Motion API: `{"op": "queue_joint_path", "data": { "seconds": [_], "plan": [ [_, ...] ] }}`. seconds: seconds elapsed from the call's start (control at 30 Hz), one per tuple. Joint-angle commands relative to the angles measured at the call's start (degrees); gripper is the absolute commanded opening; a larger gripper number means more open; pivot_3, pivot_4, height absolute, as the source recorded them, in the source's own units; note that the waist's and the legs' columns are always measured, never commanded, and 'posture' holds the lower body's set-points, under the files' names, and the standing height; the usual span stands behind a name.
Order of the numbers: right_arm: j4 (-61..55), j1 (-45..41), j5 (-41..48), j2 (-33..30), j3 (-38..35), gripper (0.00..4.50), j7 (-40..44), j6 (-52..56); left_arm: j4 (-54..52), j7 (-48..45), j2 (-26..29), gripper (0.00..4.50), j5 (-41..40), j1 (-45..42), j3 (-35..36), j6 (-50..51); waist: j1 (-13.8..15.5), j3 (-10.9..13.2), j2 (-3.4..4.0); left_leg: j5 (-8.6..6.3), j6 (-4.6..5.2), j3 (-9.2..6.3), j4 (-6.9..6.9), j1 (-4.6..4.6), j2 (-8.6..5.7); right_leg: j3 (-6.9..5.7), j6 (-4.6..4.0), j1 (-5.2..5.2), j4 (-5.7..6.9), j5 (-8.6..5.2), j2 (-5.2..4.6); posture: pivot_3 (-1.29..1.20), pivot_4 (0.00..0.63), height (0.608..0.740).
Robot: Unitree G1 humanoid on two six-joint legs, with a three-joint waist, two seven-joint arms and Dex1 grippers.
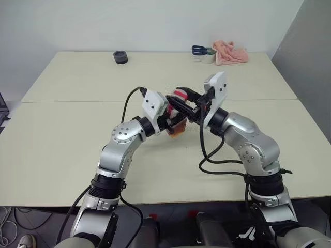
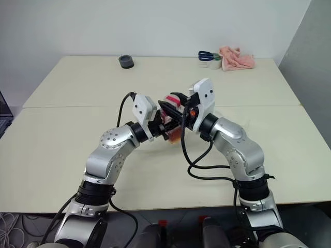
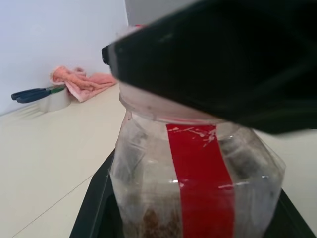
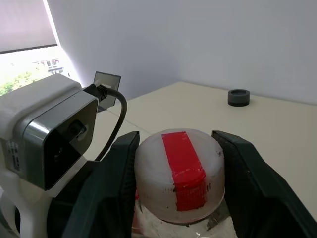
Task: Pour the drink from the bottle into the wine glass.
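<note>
The bottle [image 1: 177,121] hangs tilted above the middle of the table [image 1: 77,134], with my left gripper [image 1: 172,114] shut on its clear body. In the left wrist view the red label strip [image 3: 198,183] runs down its front. A little reddish-brown drink [image 1: 178,129] shows in its low end. From the right, my right gripper [image 4: 178,168] is closing on the bottle's white, red-taped cap [image 4: 181,173], one black finger at each side. The wine glass is hidden or out of view.
Along the table's far edge sit a small black round piece [image 1: 120,57], blue-handled scissors [image 1: 199,50] lying on a white roll [image 1: 208,57], and a pink cloth [image 1: 231,52]. A seam [image 1: 62,101] crosses the tabletop from side to side.
</note>
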Motion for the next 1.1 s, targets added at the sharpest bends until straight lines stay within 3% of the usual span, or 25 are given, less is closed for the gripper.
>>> {"op": "queue_joint_path", "data": {
  "seconds": [0.03, 0.17, 0.37, 0.57, 0.8, 0.93, 1.1],
  "plan": [
    [-1.8, -1.3, 1.8, 0.9, -2.2, 1.96, 0.0, -0.6, -3.9, 0.9, -0.3, 1.72, -1.3, -0.1, 1.6, -0.4, 0.0, 0.0, 0.0, 0.0, 0.0, 0.0, 0.0, 0.0, 0.0, -0.01, 0.0, 0.0, 0.0, 0.0, 0.0, 0.0, 0.15, 0.74],
    [-1.0, -4.9, 5.8, -2.0, -3.3, 1.96, 6.6, 1.3, -8.0, -2.7, 1.5, 1.72, -5.1, 1.5, 1.9, 2.6, 0.0, 0.0, 0.01, 0.0, 0.0, -0.01, 0.0, 0.0, 0.01, 0.03, 0.0, 0.0, 0.0, 0.0, -0.01, 0.0, 0.15, 0.74],
    [1.2, -13.8, 19.2, -6.0, -2.3, 1.96, 25.6, 8.4, -18.5, -16.3, 9.0, 1.72, -19.7, 2.2, 0.9, 13.5, -0.2, 0.2, 0.14, -0.01, 0.01, -0.01, -0.02, -0.02, 0.03, -0.08, -0.03, 0.01, -0.01, -0.01, 0.03, 0.0, 0.15, 0.74],
    [2.2, -14.2, 19.5, -8.4, -1.5, 1.96, 32.8, 10.8, -21.0, -20.1, 17.0, 1.72, -25.4, 2.4, 5.1, 18.1, -0.4, 0.3, 0.24, -0.01, 0.02, -0.01, -0.02, -0.04, 0.04, -0.16, -0.07, 0.03, -0.02, -0.05, 0.04, 0.0, 0.15, 0.74],
    [-2.5, -7.5, 18.8, -14.1, -7.7, 4.39, 26.4, 11.7, -21.5, -11.1, 14.9, 1.72, -22.8, 6.3, 7.5, 16.8, 0.1, 0.3, 0.24, -0.01, 0.02, -0.09, 0.05, -0.14, 0.03, -0.23, -0.07, 0.04, -0.04, -0.05, -0.01, 0.0, 0.15, 0.74],
    [-7.8, -3.0, 18.5, -14.8, -10.3, 4.49, 18.8, 11.6, -21.6, -5.3, 11.5, 1.72, -19.2, 7.9, 6.5, 14.7, 0.2, 0.3, 0.24, -0.01, 0.01, -0.1, 0.05, -0.24, 0.02, -0.23, -0.07, -0.03, -0.05, -0.05, -0.03, 0.0, 0.15, 0.74],
    [-13.7, 0.2, 11.8, -11.1, -6.3, 4.49, 7.7, 8.9, -19.8, -0.6, 7.0, 1.72, -13.5, 7.8, 3.4, 10.8, 0.1, 0.3, 0.24, 0.0, 0.0, -0.09, 0.05, -0.27, 0.02, -0.22, -0.06, -0.08, -0.03, -0.04, -0.02, 0.0, 0.15, 0.74]
  ]
}}
